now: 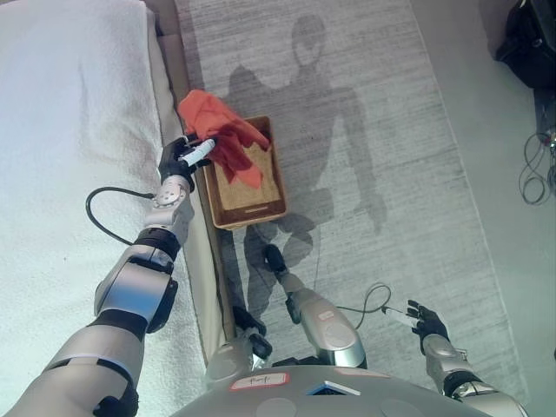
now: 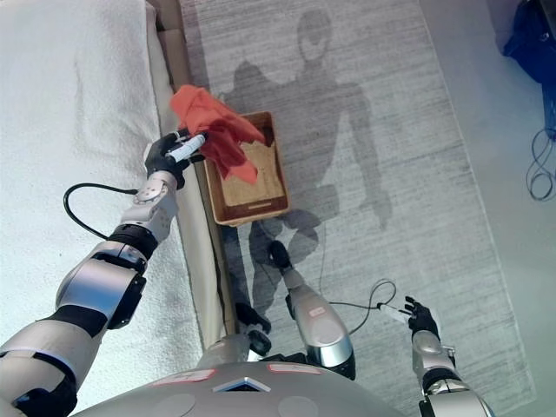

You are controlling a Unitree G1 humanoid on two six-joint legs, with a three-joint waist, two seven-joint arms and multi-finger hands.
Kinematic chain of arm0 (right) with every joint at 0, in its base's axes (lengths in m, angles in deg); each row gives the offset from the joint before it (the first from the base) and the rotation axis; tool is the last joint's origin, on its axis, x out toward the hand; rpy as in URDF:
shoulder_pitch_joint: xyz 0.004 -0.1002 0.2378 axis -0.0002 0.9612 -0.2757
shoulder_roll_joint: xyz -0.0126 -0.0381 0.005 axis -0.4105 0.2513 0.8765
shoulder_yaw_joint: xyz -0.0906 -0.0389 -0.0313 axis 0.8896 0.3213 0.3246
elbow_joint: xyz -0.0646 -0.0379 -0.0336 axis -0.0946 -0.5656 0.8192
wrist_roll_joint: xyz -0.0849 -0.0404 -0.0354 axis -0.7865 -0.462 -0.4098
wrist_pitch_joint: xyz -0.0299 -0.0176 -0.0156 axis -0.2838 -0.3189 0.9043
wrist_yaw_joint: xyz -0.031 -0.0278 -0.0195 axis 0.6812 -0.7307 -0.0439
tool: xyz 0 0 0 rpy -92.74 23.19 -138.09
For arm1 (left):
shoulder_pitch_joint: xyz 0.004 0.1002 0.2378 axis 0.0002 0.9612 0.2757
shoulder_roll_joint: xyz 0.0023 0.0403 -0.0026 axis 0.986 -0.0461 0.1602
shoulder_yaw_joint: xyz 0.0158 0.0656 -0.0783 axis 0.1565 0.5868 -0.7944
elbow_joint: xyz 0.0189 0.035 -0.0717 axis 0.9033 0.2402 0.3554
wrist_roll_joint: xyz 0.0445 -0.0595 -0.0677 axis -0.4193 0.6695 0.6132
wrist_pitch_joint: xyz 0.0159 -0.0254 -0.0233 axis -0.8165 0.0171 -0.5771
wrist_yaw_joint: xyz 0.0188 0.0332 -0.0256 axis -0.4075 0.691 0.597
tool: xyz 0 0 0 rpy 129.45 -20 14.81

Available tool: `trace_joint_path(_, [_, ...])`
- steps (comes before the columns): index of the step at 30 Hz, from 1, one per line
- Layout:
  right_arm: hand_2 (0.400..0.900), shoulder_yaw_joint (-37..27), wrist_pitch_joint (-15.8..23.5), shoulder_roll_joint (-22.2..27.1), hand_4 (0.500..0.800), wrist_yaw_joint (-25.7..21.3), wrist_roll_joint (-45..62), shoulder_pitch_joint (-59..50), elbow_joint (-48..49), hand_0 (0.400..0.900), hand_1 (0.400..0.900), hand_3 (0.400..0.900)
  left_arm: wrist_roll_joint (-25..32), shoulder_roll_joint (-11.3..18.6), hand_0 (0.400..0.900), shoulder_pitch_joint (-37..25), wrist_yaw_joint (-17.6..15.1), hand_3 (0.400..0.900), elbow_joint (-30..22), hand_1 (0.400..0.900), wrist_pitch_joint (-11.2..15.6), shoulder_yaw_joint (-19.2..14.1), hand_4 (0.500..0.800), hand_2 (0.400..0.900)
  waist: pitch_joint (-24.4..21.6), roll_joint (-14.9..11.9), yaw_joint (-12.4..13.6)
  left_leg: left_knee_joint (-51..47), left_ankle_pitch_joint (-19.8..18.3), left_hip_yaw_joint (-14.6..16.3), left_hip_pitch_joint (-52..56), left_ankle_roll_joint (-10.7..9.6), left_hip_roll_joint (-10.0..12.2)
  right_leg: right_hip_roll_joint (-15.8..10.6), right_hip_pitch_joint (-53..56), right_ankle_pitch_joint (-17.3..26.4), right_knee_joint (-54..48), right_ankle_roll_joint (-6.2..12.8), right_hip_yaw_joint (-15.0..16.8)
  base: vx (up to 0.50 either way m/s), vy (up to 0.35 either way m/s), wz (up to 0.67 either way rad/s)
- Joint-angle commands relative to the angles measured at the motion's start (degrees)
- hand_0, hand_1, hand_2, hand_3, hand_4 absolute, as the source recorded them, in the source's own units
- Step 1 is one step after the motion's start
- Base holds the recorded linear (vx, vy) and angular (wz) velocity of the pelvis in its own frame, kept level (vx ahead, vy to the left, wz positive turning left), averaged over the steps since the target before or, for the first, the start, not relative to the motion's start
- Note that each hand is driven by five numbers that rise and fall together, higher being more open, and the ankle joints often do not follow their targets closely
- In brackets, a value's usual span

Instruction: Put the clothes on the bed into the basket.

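Observation:
My left hand point(image 1: 182, 157) is shut on a red-orange cloth point(image 1: 224, 132) and holds it over the near left edge of a rectangular wicker basket point(image 1: 261, 211). The cloth hangs partly into the basket; it also shows in the right eye view point(image 2: 217, 129). The basket stands on the grey rug beside the bed point(image 1: 69, 130), which has a white cover. My right hand point(image 1: 426, 320) is low at the right over the rug, fingers relaxed and empty.
A grey rug point(image 1: 365, 113) covers the floor right of the bed. The bed's beige side rail point(image 1: 195, 252) runs between bed and basket. Dark bags point(image 1: 530, 39) and cables point(image 1: 537, 169) lie on the bare floor at far right.

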Motion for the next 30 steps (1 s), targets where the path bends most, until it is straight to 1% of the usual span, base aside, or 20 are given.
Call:
trace_joint_path(1, [0.900,-2.34,0.73,6.09,0.800,-1.90,2.33,1.79,-2.26,0.900,0.900,0.900,-4.24,3.44,0.900,-9.21,0.66,0.900,3.34,0.900,3.18,-0.35,0.800,0.900,-1.24,2.73,-0.65,0.31,2.17,-2.19,1.90,-4.54,7.48,-4.22,3.21,-5.76,-0.01,6.24,-0.78,0.03,-0.030,-0.02])
trace_joint_path(2, [0.900,-2.27,0.77,5.99,0.800,-1.88,2.46,1.89,-2.28,0.900,0.900,0.900,-4.51,3.41,0.900,-9.30,0.36,0.900,3.60,0.900,3.05,-0.35,0.800,0.900,-1.35,2.81,-0.58,0.31,2.25,-2.19,2.02,-4.60,7.55,-4.16,3.34,-5.84,-0.01,6.18,-0.83,0.05,-0.054,-0.02])
trace_joint_path(4, [0.900,-1.77,0.74,5.94,0.800,-1.64,2.47,1.86,-2.26,0.900,0.900,0.900,-8.43,3.63,0.900,-9.83,0.31,0.900,5.77,0.900,1.86,0.93,0.800,0.900,-1.78,3.11,-0.49,0.31,2.46,-2.10,2.29,-4.75,7.84,-3.95,3.64,-6.04,-0.01,6.06,-1.04,0.03,-0.048,0.00])
trace_joint_path(7, [0.900,-1.62,0.83,5.92,0.800,-1.51,2.44,2.06,-1.97,0.900,0.900,0.900,-9.55,3.39,0.900,-9.96,0.17,0.900,6.62,0.900,1.34,1.23,0.800,0.900,-1.99,3.19,-0.41,0.31,2.59,-2.11,2.48,-4.85,8.04,-3.77,3.94,-6.18,-0.01,5.95,-1.22,0.00,-0.016,0.01])
trace_joint_path(8, [0.900,-1.56,0.73,5.97,0.800,-1.43,2.21,2.32,-1.94,0.900,0.900,0.900,-11.07,3.31,0.900,-9.94,0.53,0.900,7.36,0.900,0.82,1.57,0.800,0.900,-2.25,3.38,-0.34,0.31,2.64,-2.22,2.70,-4.87,8.06,-3.67,4.24,-6.32,-0.01,5.82,-1.46,-0.01,-0.015,0.08])
trace_joint_path(13, [0.900,-1.36,0.46,5.74,0.800,-1.36,1.66,2.81,-1.85,0.900,0.900,0.900,-11.32,1.78,0.900,-8.22,0.25,0.900,6.52,0.900,0.62,1.28,0.800,0.900,-2.24,3.73,0.28,0.31,2.68,-3.57,2.88,-4.67,7.91,-3.99,5.69,-6.87,-0.01,5.69,-2.54,-0.02,-0.017,0.24])
trace_joint_path(15, [0.900,-1.08,0.10,5.15,0.800,-0.94,1.46,3.05,-1.67,0.900,0.900,0.900,-12.10,0.33,0.900,-5.08,0.53,0.900,5.88,0.900,0.58,1.09,0.800,0.900,-1.96,3.78,0.91,0.31,2.66,-4.92,3.50,-4.42,7.62,-4.55,7.57,-7.24,-0.01,5.52,-3.56,-0.04,-0.013,0.36])
trace_joint_path(16, [0.900,-1.07,0.10,5.16,0.800,-0.94,1.46,3.08,-1.66,0.900,0.900,0.900,-12.12,0.33,0.900,-5.03,0.51,0.900,5.84,0.900,0.58,1.08,0.800,0.900,-1.91,3.78,0.84,0.31,2.65,-4.98,3.56,-4.41,7.61,-4.57,7.66,-7.26,-0.01,5.52,-3.62,-0.04,0.001,0.43])
trace_joint_path(18, [0.900,-0.23,-0.26,3.92,0.800,-0.17,0.69,3.02,-1.74,0.900,0.900,0.900,-12.26,-1.31,0.900,0.71,0.70,0.900,4.54,0.900,0.86,-0.28,0.800,0.900,-1.55,3.73,2.13,0.31,2.40,-6.61,4.99,-4.10,7.15,-5.33,10.65,-7.94,-0.01,5.42,-4.90,-0.05,0.011,0.43])
trace_joint_path(19, [0.900,-0.19,-0.25,3.94,0.800,-0.17,0.69,3.05,-1.74,0.900,0.900,0.900,-12.28,-1.31,0.900,0.81,0.67,0.900,4.47,0.900,0.84,-0.31,0.800,0.900,-1.50,3.72,2.06,0.31,2.38,-6.65,5.07,-4.09,7.14,-5.35,10.76,-7.97,-0.01,5.43,-4.95,-0.07,0.024,0.48])
trace_joint_path(20, [0.900,0.51,-0.41,3.04,0.800,0.30,0.15,2.44,-1.99,0.900,0.900,0.900,-12.55,-2.49,0.900,5.33,0.56,0.900,2.83,0.900,1.16,-1.28,0.800,0.900,-1.33,3.83,3.44,0.31,2.22,-7.97,5.89,-3.77,6.75,-5.95,12.62,-8.40,-0.01,5.24,-5.98,-0.07,0.025,0.55])
trace_joint_path(21, [0.900,0.69,-0.55,2.65,0.800,0.40,0.08,2.08,-2.21,0.900,0.900,0.900,-13.05,-2.99,0.900,8.04,0.71,0.900,2.16,0.900,1.36,-1.60,0.800,0.900,-1.26,3.84,4.09,0.31,2.13,-8.69,6.28,-3.57,6.54,-6.20,13.73,-8.68,-0.01,5.16,-6.55,-0.07,0.025,0.55])
trace_joint_path(22, [0.900,0.72,-0.53,2.65,0.800,0.40,0.08,2.11,-2.22,0.900,0.900,0.900,-13.07,-2.99,0.900,8.13,0.68,0.900,2.09,0.900,1.34,-1.62,0.800,0.900,-1.23,3.84,4.01,0.31,2.12,-8.75,6.33,-3.57,6.53,-6.22,13.81,-8.70,-0.01,5.17,-6.60,-0.08,0.029,0.55])
trace_joint_path(23, [0.900,0.96,-0.66,1.85,0.800,0.78,-0.21,1.32,-2.77,0.900,0.900,0.900,-14.38,-3.80,0.900,12.91,0.85,0.900,0.05,0.900,1.45,-2.03,0.800,0.900,-1.23,3.92,5.50,0.31,2.09,-10.27,7.03,-3.14,6.13,-6.80,15.75,-9.14,-0.01,4.90,-7.59,-0.08,0.030,0.50])
trace_joint_path(24, [0.900,1.07,-0.72,1.66,0.800,0.86,-0.45,0.84,-3.02,0.900,0.900,0.900,-15.43,-3.88,0.900,15.72,1.29,0.900,-0.62,0.900,1.52,-2.14,0.800,0.900,-1.34,3.84,6.08,0.31,2.01,-10.78,7.21,-2.99,6.00,-6.95,16.47,-9.31,-0.01,4.86,-8.05,-0.08,0.030,0.49])
trace_joint_path(25, [0.900,1.10,-0.72,1.66,0.800,0.86,-0.45,0.86,-3.03,0.900,0.900,0.900,-15.45,-3.87,0.900,15.79,1.28,0.900,-0.68,0.900,1.50,-2.15,0.800,0.900,-1.35,3.83,6.03,0.31,2.00,-10.81,7.22,-2.99,5.99,-6.96,16.50,-9.33,-0.01,4.87,-8.07,-0.08,0.045,0.34])
trace_joint_path(26, [0.900,1.06,-0.83,1.19,0.800,1.20,-1.02,0.14,-3.64,0.900,0.900,0.900,-17.15,-3.57,0.900,21.67,1.95,0.900,-3.44,0.900,1.62,-2.89,0.800,0.900,-1.71,3.79,7.58,0.31,1.86,-11.85,7.60,-2.52,5.49,-7.52,17.79,-9.68,-0.01,4.85,-8.89,-0.07,0.061,0.26])
trace_joint_path(27, [0.900,1.24,-0.92,0.96,0.800,1.32,-1.35,-0.41,-3.97,0.900,0.900,0.900,-18.13,-3.77,0.900,24.04,2.70,0.900,-3.01,0.900,1.56,-3.09,0.800,0.900,-1.90,3.79,8.18,0.31,1.76,-12.19,7.89,-2.34,5.24,-7.72,18.37,-9.83,-0.01,4.83,-9.19,-0.10,0.081,0.33])
trace_joint_path(29, [0.900,1.19,-1.03,0.64,0.800,1.63,-1.96,-1.08,-4.51,0.900,0.900,0.900,-21.09,-3.07,0.900,29.27,3.52,0.900,-5.03,0.900,1.32,-3.23,0.800,0.900,-2.35,3.84,9.52,0.31,1.80,-13.11,8.20,-1.97,4.81,-8.23,19.42,-10.05,-0.01,4.86,-10.18,-0.06,0.056,0.21])
trace_joint_path(30, [0.900,1.20,-1.03,0.63,0.800,1.63,-1.96,-1.08,-4.51,0.900,0.900,0.900,-21.09,-3.07,0.900,29.27,3.52,0.900,-5.03,0.900,1.32,-3.23,0.800,0.900,-2.35,3.84,9.51,0.31,1.80,-13.11,8.19,-1.97,4.81,-8.24,19.42,-10.05,-0.01,4.86,-10.18,-0.05,0.048,0.21])
